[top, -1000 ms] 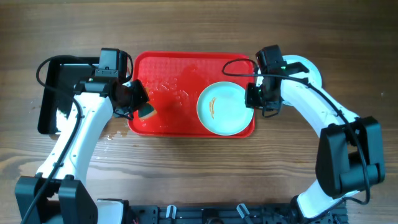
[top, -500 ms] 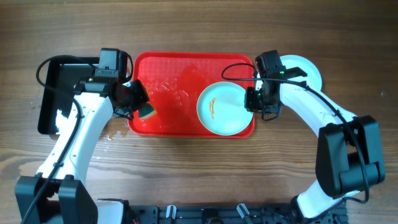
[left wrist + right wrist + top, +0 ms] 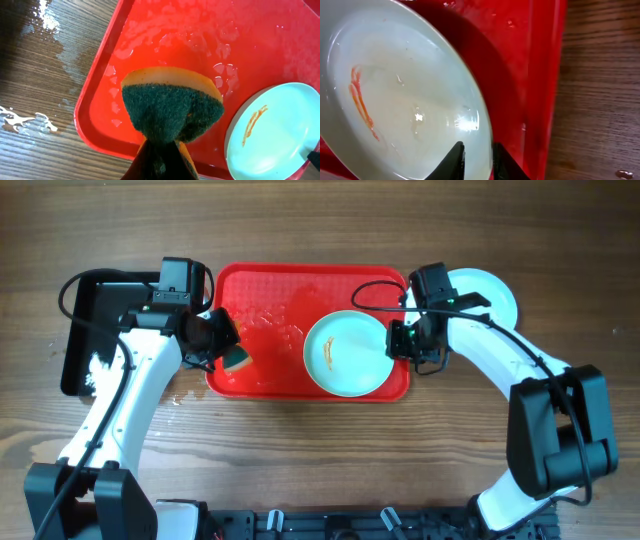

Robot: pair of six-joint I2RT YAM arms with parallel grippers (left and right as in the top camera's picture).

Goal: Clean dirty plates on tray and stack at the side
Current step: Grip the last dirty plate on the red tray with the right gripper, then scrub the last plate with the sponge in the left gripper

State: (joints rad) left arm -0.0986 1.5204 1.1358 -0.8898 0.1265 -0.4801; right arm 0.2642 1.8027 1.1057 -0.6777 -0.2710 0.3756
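1. Wood fills the overhead view: a brown plank table (image 3: pixel 320 230) runs to every edge, and a black rail at the near edge carries my two arm bases. There is one red tray (image 3: pixel 265 300) in the middle and one black tray (image 3: pixel 78 340) to the left of it. Small wet patches (image 3: pixel 180 395) lie on the boards by the red tray's near left corner. I count one smeared plate (image 3: pixel 350 365) on the right half of the red tray. I also see one second plate (image 3: pixel 495 290) off the tray at the right, partly under my right arm, and I cannot tell whether more plates lie beneath it. There is one sponge (image 3: pixel 236 359). My left gripper (image 3: pixel 222 345) is over the tray's left edge and my right gripper (image 3: pixel 398 342) is at the smeared plate's right rim.

2. Left wrist view: my left jaws are clamped on the sponge (image 3: pixel 170 110), with its dark green scrub face up and its orange layer behind. It hangs over the tray's (image 3: pixel 165 30) wet floor, which is beaded with water. The table (image 3: pixel 45 90) beside the tray is wet too. The smeared plate (image 3: pixel 280 135) shows at the right with one orange streak, apart from the sponge.

3. Right wrist view: my right jaws are part open around the smeared plate's (image 3: pixel 410 90) rim, with one finger (image 3: pixel 456 160) inside the dish and the other outside. The plate throws a dark shadow on the tray (image 3: pixel 540 75), and bare wood (image 3: pixel 600 90) lies beyond the tray's rim.
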